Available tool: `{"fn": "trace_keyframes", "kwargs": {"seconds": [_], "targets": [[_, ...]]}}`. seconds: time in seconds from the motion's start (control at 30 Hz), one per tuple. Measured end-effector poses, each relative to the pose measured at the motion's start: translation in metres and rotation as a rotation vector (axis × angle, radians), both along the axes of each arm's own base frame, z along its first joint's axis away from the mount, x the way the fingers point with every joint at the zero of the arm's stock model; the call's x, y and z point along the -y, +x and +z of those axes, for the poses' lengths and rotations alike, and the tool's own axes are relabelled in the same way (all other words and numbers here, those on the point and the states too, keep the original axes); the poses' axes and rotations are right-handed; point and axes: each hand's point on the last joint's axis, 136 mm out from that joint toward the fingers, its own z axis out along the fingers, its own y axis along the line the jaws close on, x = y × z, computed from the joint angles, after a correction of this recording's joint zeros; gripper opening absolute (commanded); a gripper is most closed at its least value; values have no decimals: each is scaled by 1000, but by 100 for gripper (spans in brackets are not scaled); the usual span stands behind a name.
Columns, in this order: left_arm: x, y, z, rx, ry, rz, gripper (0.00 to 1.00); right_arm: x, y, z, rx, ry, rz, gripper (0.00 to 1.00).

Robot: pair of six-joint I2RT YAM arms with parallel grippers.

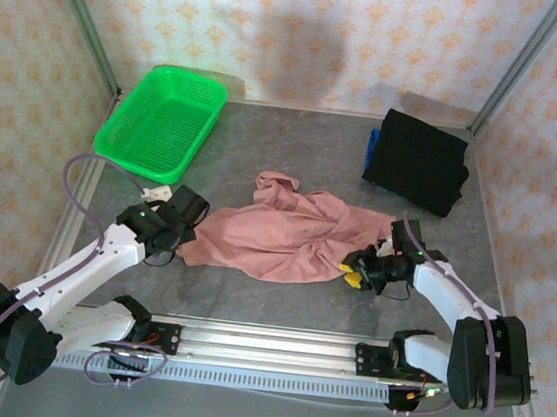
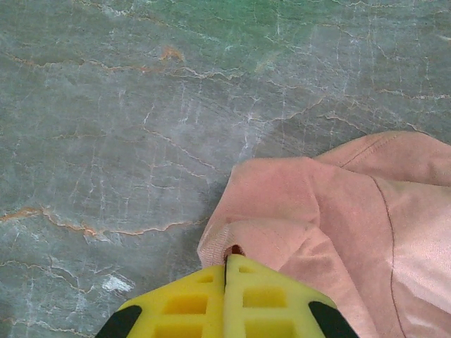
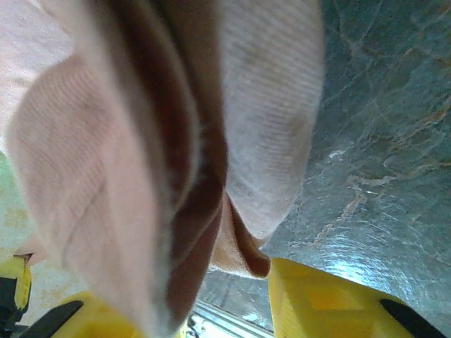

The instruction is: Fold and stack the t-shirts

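A dusty-pink t-shirt lies crumpled in the middle of the grey table between my two arms. My left gripper is at its left end. In the left wrist view the yellow jaws are pressed together on a hem fold of the pink cloth. At the shirt's right end is my right gripper. In the right wrist view its jaws stand apart, with pink cloth hanging between them over the left finger, and a gap beside the right finger. A folded black t-shirt lies at the back right.
A bright green mesh basket stands at the back left. Something blue peeks from under the black shirt's left edge. The metal rail carrying both arm bases runs along the near edge. Patterned walls close the table in.
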Motion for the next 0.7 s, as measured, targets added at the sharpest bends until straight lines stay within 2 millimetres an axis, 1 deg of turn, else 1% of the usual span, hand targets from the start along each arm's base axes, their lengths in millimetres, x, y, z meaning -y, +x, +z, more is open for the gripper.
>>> {"fn": "trace_keyframes", "kwargs": {"seconds": [0.43,0.7], "targets": [[0,0,0,1,0,0,0,3,3,0,8,-23,-6,21],[0,0,0,0,0,0,0,3,8,8,24,-28,1,21]]}}
